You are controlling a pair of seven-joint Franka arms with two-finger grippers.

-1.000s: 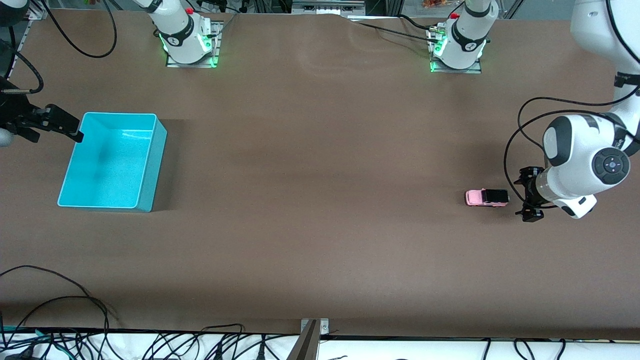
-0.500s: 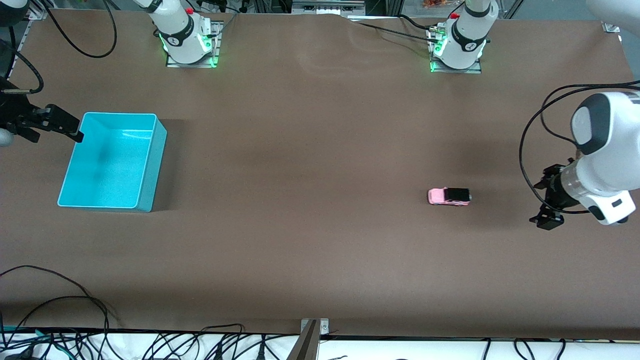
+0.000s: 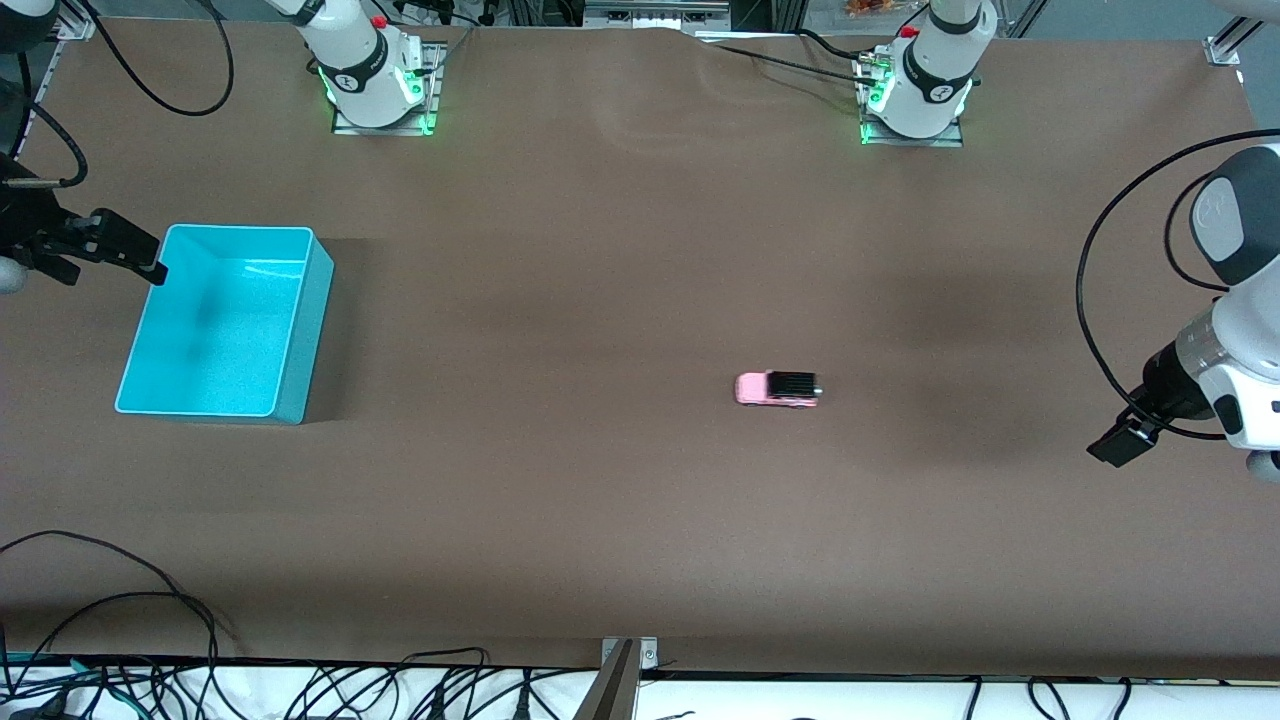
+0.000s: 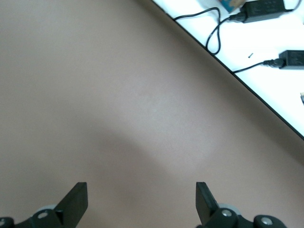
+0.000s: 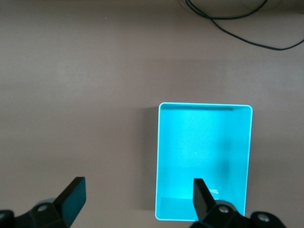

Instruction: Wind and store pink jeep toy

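pink jeep toy (image 3: pixel 777 388) rolled toward bin | left pincer (image 4: pixel 141 202) wide open, empty | right pincer (image 5: pixel 135 197) wide open, empty

pink jeep toy (image 3: pixel 777 388) | light pink, black roof | upright on wheels | on table, mid-table, untouched

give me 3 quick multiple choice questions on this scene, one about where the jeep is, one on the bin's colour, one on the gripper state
1. Where is the pink jeep toy?
A. in the bin
B. on the bare table
C. in the left gripper

2. What colour is the bin?
A. turquoise
B. red
C. white

3. How do the left gripper and right gripper stand?
A. both open
B. both shut
C. one holds the jeep

Answers:
1. B, it sits alone on the brown table.
2. A, its walls are turquoise.
3. A, both wrist views show fingers spread with nothing between.
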